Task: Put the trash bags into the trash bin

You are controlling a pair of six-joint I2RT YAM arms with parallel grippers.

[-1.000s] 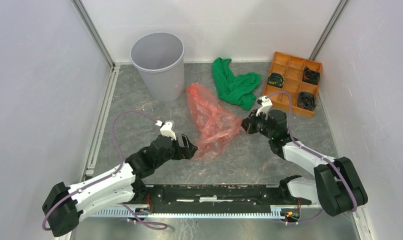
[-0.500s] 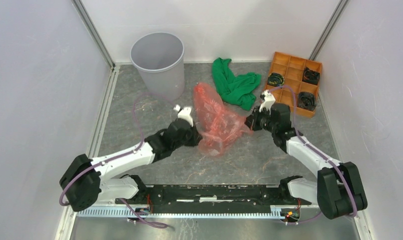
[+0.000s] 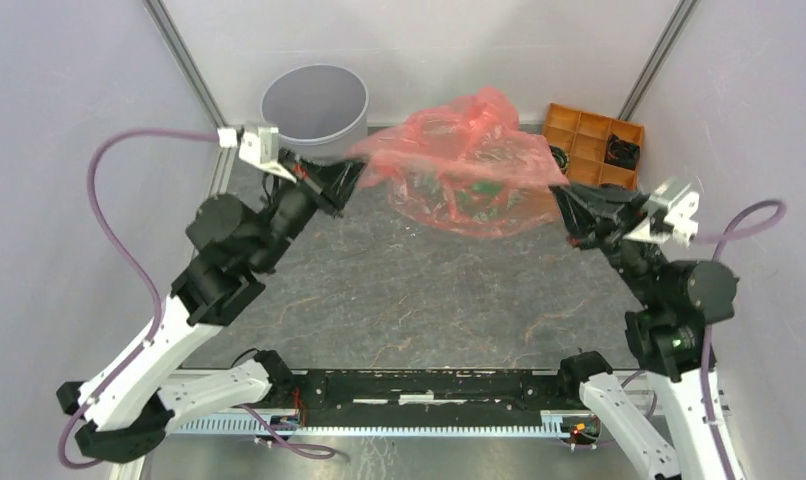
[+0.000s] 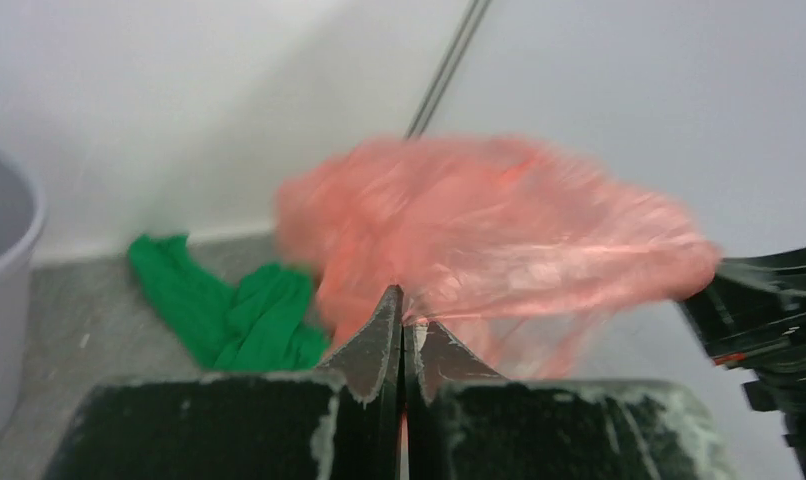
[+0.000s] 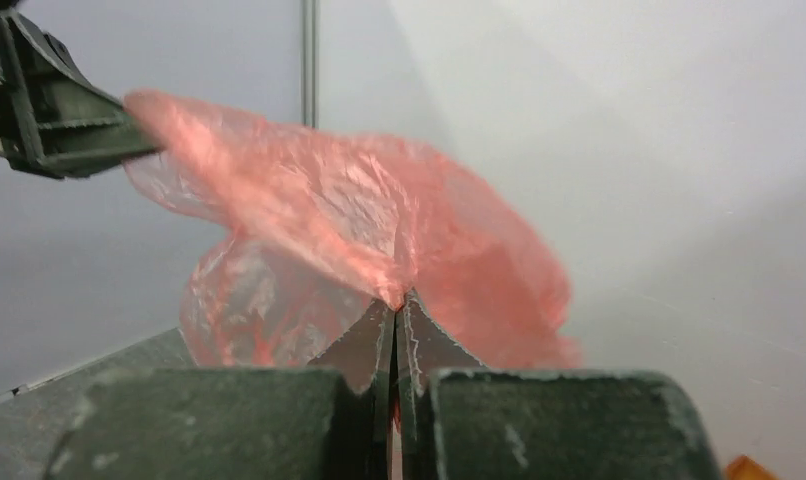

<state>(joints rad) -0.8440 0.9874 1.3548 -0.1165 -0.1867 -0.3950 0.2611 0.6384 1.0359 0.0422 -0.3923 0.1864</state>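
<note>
The red-orange trash bag (image 3: 459, 165) hangs stretched in the air between both arms, well above the table. My left gripper (image 3: 351, 175) is shut on the bag's left edge, just right of the grey trash bin (image 3: 314, 105) at the back left. My right gripper (image 3: 561, 200) is shut on the bag's right edge. In the left wrist view the film (image 4: 499, 235) billows up from my closed gripper (image 4: 404, 315). The right wrist view shows the bag (image 5: 359, 240) pinched at my gripper (image 5: 394, 305), with the other gripper holding its far corner.
A green cloth (image 4: 229, 310) lies on the table under and behind the bag. An orange compartment tray (image 3: 599, 140) with black items sits at the back right. White walls and a metal corner post close in the back.
My left gripper closed on the bag's left edge. Both arms then rose, lifting and spreading the bag off the table toward the back, near the bin.
</note>
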